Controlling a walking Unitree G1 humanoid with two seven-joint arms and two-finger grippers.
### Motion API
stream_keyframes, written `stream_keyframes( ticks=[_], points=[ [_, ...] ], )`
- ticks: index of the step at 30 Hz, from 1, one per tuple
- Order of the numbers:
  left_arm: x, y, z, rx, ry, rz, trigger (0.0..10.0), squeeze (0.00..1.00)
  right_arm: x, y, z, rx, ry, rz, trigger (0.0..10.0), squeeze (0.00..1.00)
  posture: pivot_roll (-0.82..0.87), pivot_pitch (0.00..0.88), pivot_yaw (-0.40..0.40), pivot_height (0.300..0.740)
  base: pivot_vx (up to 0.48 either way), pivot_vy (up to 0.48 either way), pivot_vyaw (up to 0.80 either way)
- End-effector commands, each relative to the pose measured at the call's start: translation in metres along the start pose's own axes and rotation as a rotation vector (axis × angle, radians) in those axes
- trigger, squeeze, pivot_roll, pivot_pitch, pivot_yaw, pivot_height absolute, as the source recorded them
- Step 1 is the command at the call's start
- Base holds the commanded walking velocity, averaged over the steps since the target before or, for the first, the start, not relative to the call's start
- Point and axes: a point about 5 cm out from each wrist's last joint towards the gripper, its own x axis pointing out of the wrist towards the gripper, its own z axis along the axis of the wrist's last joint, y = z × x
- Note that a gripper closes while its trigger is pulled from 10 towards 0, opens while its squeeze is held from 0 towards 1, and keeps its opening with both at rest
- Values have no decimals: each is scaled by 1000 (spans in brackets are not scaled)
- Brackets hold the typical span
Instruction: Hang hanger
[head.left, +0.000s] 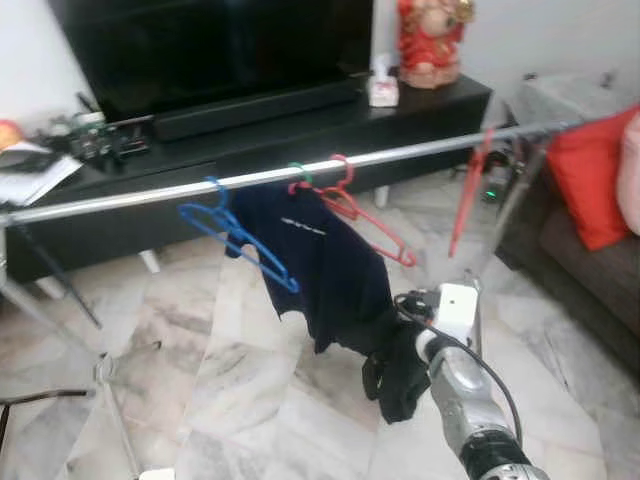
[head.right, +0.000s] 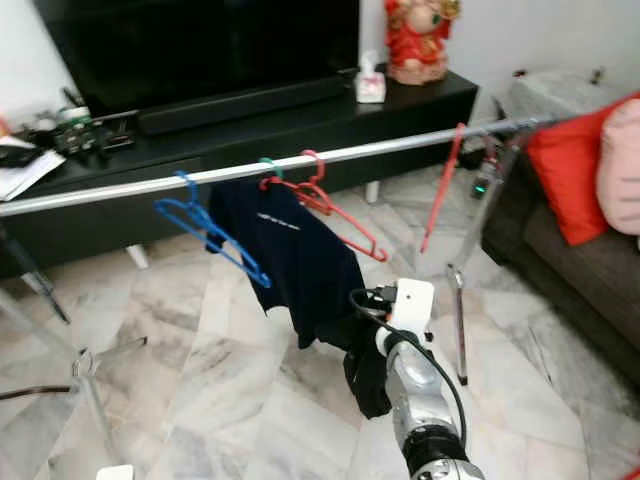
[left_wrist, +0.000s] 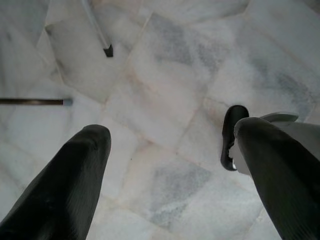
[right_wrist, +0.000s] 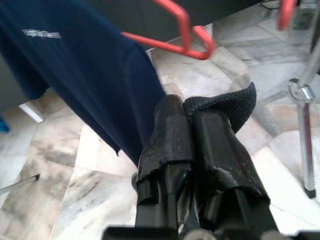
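As our right gripper (right_wrist: 192, 150) is the nearer tool, we begin with it: its two black fingers are pressed together, and a fold of black fabric (right_wrist: 227, 107) is pinched between them. In the head views this gripper sits low and right of centre, at the lower hem of the dark blue shirt (head.left: 320, 255), with the dark cloth bunched around it.

Our left gripper (left_wrist: 170, 165) hangs idle over the marble floor (left_wrist: 165, 65), its fingers set wide apart and holding nothing.

Up and beyond the working gripper lies the red hanger (head.left: 365, 215), the task's thing as we judge it. Its hook is already over the silver rail (head.left: 150, 192), and its long axis slants down toward the robot's right, its lower tip ending above and just behind the right gripper. The shirt drapes from the rail beside it, and we cannot tell whether the hanger bears it. A blue hanger (head.left: 235, 235) hangs further left on the same rail, and a second red hanger (head.left: 470, 190) hangs edge-on further right.

The deciding relation is therefore vertical: the rail runs left to right across the view, above and ahead of the right gripper.

Farthest back stand the black TV cabinet (head.left: 300, 130), the red figurine (head.left: 430, 40) and the sofa with a red cushion (head.left: 590, 175).
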Motion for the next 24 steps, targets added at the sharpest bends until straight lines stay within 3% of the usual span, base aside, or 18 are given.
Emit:
stream_keyframes(
  ticks=[1,20,24],
  points=[
    [1,-3,2,0,5,6,10000,0,2,3,4,4,-15,6,10000,0,-161,0,44,740,0,0,0],
    [1,-4,2,15,2,-6,10000,0,2,5,3,-1,-5,16,10000,0,-160,0,45,740,0,0,0],
    [0,-4,1,12,-1,-6,10000,0,2,5,2,-8,-3,20,10000,0,-160,0,44,740,0,-251,0]
  ],
)
